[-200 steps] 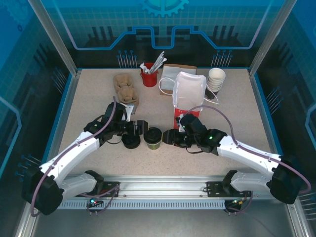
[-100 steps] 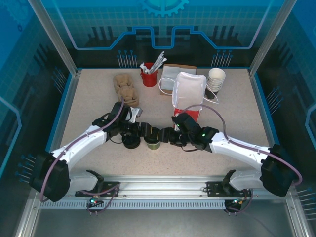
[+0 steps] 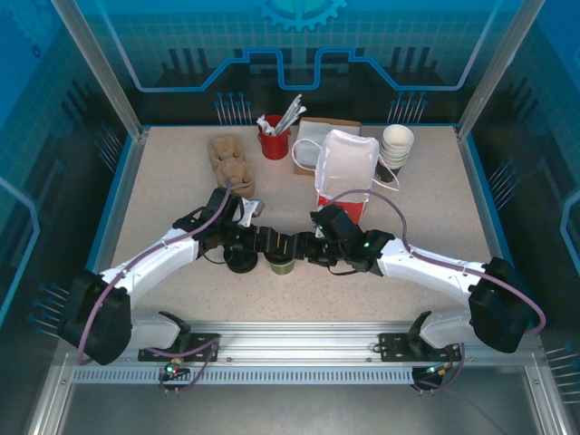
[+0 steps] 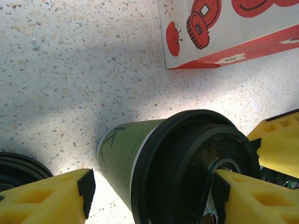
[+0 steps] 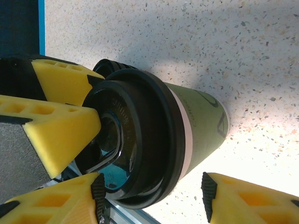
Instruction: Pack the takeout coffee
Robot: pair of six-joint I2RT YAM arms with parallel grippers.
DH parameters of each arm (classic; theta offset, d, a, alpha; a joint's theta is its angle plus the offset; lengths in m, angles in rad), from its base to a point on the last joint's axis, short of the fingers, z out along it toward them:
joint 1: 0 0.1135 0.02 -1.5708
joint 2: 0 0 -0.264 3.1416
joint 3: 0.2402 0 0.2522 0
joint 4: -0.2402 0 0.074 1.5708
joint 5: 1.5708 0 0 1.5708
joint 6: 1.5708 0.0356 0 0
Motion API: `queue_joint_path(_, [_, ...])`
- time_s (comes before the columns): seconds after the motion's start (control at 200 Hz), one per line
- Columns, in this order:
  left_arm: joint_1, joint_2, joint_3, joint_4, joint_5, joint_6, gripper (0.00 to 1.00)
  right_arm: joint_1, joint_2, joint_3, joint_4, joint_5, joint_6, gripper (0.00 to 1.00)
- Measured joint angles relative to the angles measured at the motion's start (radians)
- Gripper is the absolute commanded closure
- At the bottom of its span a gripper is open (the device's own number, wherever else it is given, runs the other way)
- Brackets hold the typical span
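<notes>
Where the table (image 3: 163, 199) runs back, one white bag (image 3: 347, 163), one stack of white cups (image 3: 396, 145) and one red mug (image 3: 273, 145) stand. At centre, one lidded green coffee cup (image 4: 119, 156) stands upright, just beside one stack of black lids (image 3: 238, 263). The left gripper (image 4: 149, 196) and right gripper (image 5: 154, 198) flank it, both released.

The takeout coffee (image 4: 119, 156) has an olive-green wall with a darker line mark, a white rim band and a black lid (image 4: 187, 158). The finger pads (image 4: 46, 200) are yellow, tipped black. The table (image 4: 70, 70) is speckled beige; the bag (image 4: 224, 18) is white with red coin prints.
</notes>
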Motion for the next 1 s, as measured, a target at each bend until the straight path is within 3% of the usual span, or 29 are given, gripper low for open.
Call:
queue_joint_path(0.805, [0.000,0.012,-0.020,0.034,0.027,0.014,0.40,0.009,0.031,0.004,0.003,0.052,0.000,0.46])
queue_joint_path(1.001, [0.000,0.011,-0.045,0.074,0.049,0.008,0.42,0.013,0.025,-0.007,0.013,0.056,0.001,0.52])
